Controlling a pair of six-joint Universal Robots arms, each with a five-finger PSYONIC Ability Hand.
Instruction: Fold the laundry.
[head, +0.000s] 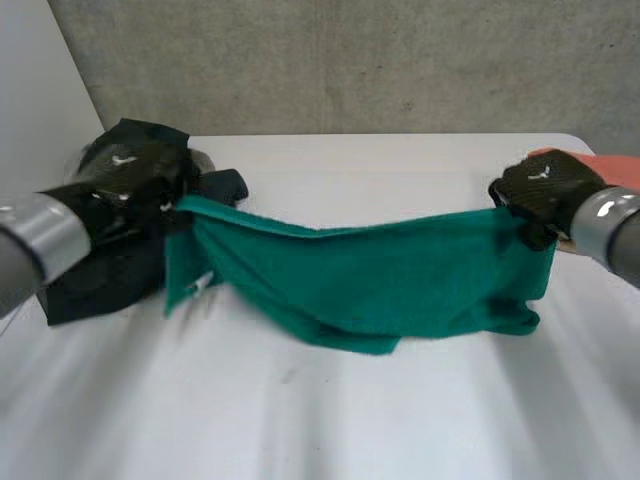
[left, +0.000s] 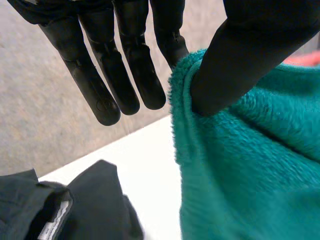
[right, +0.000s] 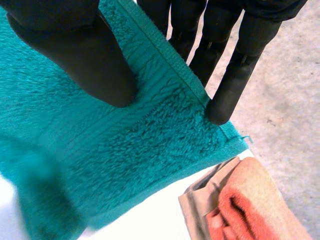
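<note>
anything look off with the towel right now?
Mildly. The green towel hangs between the left robot hand and right robot hand, each pinching an upper corner, but it sags in the middle and its lower edge hangs unevenly above the table. Its left end hangs beside the dark clothes heap.

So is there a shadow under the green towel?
Head view: only a faint, soft grey shadow on the white table under the green towel, no hard edge. Left wrist view: the dark clothes beside the towel are nearly black, their folds hard to tell.
</note>
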